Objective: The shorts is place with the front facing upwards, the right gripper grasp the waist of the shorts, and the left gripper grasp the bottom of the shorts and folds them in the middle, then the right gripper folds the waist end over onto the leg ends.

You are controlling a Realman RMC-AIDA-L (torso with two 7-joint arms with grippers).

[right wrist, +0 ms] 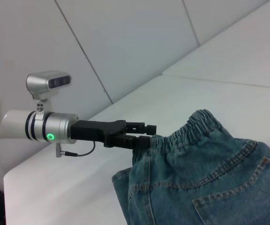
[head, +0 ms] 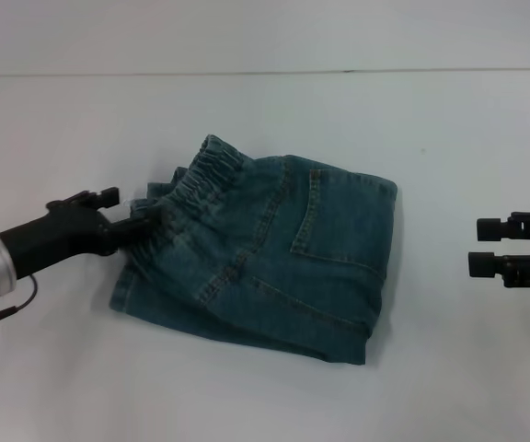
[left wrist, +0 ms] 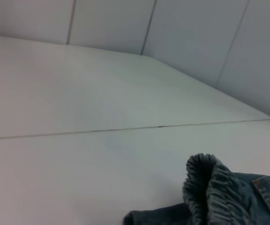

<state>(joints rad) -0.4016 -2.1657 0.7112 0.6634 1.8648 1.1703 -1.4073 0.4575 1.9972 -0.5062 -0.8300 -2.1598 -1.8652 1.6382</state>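
The blue-green denim shorts point(head: 274, 258) lie folded on the white table with a stitched pocket point(head: 325, 216) facing up. The ruffled waist point(head: 205, 175) sits at the upper left of the bundle and curls upward; it also shows in the left wrist view as the waist point(left wrist: 210, 187). My left gripper point(head: 139, 226) reaches in from the left and is shut on bunched fabric at the shorts' left edge, just below the waist. The right wrist view shows the same left gripper point(right wrist: 142, 139) at that edge. My right gripper point(head: 486, 245) hovers open to the right, apart from the shorts.
The white table point(head: 265, 396) runs to a seam line point(head: 339, 71) at the back, with pale wall panels beyond. Bare surface lies between the shorts' right edge and my right gripper.
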